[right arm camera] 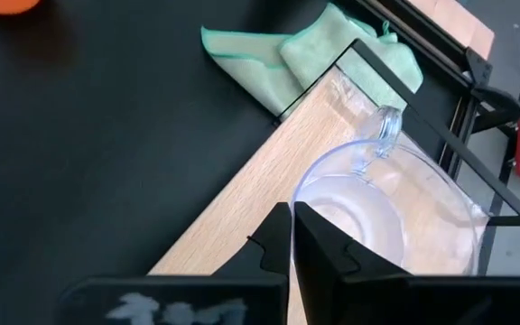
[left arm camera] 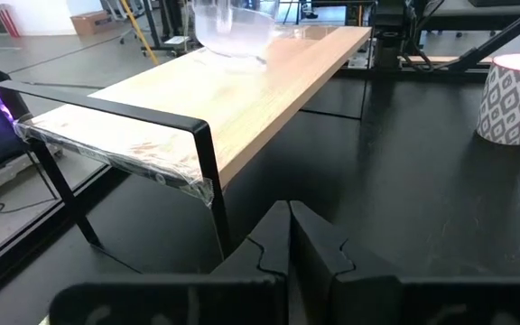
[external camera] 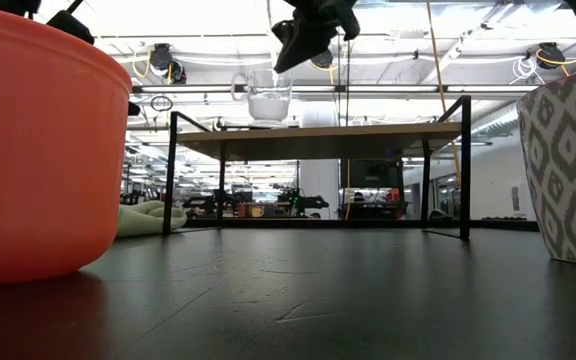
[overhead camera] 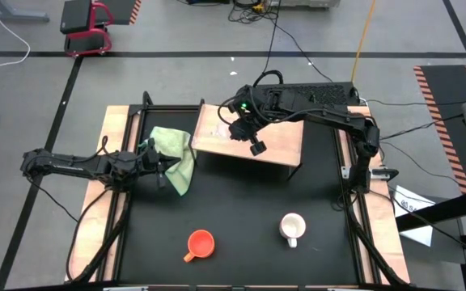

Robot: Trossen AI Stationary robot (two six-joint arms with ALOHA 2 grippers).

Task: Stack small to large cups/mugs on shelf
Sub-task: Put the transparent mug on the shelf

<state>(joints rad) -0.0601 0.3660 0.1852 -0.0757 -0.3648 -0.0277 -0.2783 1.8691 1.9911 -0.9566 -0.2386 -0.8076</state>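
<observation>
We judged our right gripper (overhead camera: 256, 149), fingers pressed together above the light-brown wooden shelf (overhead camera: 281, 139), should rise clear of the small clear glass cup (right arm camera: 388, 209) standing there. Our left gripper (left arm camera: 289, 236), likewise closed, waited beside the light green cloth (overhead camera: 175, 152). The orange handled mug (overhead camera: 201, 243) and patterned white mug (overhead camera: 293, 227) stood unobstructed on the table.

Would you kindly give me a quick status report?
Right gripper shut, above shelf. Left gripper shut, by cloth. Glass cup on shelf; orange mug, white mug on table.

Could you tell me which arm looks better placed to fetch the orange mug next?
Probably the left: its gripper waits by the green cloth, on the orange mug's side. The right gripper hangs above the shelf near the glass cup.
</observation>
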